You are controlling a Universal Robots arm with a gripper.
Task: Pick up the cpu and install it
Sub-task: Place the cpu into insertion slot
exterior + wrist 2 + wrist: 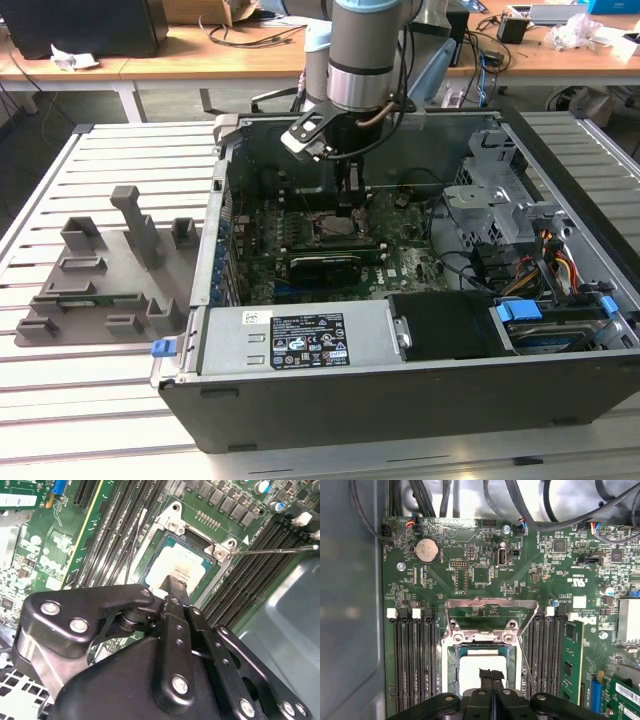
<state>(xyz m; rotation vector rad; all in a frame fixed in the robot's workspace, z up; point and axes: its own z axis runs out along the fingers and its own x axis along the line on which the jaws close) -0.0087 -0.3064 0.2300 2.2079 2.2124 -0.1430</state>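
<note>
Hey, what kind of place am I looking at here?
Probably a robotics lab or electronics workshop: an open computer case sits on a slatted metal table, a robot arm reaches into it, and cluttered wooden desks with cables stand behind.

Carries everything on a silver-grey metal table [90, 425] built of long parallel slats. Bears a large black rectangular computer case [400, 405], side panel off and interior facing up, across the middle and toward the exterior view's right. Holds a flat grey plastic holder tray [100, 295] with several upright blocks, resting flat on the slats just beside the case, toward the exterior view's left.
</note>
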